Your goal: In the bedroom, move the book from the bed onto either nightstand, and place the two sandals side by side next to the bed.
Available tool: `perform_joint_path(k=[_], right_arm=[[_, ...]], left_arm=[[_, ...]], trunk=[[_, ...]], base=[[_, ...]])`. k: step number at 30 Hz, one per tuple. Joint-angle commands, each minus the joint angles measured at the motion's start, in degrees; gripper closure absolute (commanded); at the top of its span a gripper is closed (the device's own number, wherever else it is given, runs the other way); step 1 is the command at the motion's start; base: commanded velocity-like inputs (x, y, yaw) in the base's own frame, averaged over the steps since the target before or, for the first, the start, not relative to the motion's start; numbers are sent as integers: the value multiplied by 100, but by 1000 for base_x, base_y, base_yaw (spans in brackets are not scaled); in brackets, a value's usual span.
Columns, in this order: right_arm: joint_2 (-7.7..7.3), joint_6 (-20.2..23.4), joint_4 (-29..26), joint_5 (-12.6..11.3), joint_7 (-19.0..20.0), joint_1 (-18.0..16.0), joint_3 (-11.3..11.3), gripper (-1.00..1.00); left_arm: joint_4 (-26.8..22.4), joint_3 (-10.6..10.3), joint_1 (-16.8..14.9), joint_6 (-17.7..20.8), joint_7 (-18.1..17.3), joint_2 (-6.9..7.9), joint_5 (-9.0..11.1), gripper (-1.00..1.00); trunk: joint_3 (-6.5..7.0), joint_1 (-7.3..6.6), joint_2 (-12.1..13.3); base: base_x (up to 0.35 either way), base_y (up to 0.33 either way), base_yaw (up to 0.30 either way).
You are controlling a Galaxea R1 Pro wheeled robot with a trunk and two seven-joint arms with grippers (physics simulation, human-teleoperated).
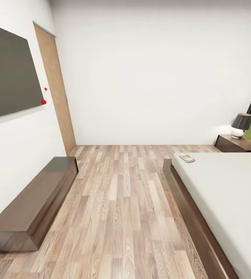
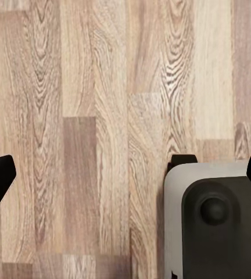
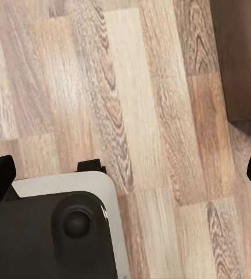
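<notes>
Both sets of jaws stand spread wide and hold nothing: on the left gripper [image 2: 125, 168] and the right gripper [image 3: 125, 168] the black fingertips sit at opposite edges of each wrist view, with bare plank floor [image 2: 90, 87] between them and part of the robot's grey-and-black base [image 2: 212, 221] below. A dark wooden edge shows in the corner of the right wrist view; which piece of furniture it belongs to cannot be told. From the head, you are inside the bedroom, facing down the aisle between the long dark console [image 1: 32, 201] on your left and the bed [image 1: 226, 201] on your right. The book [image 1: 187, 157] lies flat on the mattress near its far left corner, close to the edge. Beyond it stands the nightstand [image 1: 236, 143], carrying a dark-shaded lamp [image 1: 241, 124]. No sandals can be picked out here. The step in hand looks like the approach, with the task barely begun. Drive forward along the bed frame, stop with the book in easy reach of your right arm, and take it by the edge nearest the aisle. Mind the lamp when setting it down.
</notes>
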Motion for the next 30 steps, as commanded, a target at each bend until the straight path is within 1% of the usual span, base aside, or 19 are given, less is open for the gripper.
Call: perform_joint_path(k=[1, 30], right_arm=[[-2, -37, 20, 1, 4, -8, -26, -100], [3, -37, 20, 1, 4, -7, -26, -100]], left_arm=[[2, -23, -3, -10, -39, 1, 62, -100], [2, -26, -3, -10, -33, 0, 62, -100]], trunk=[[-8, 4, -6], [-8, 4, -6]], base=[[259, 18, -6], [251, 4, -1]])
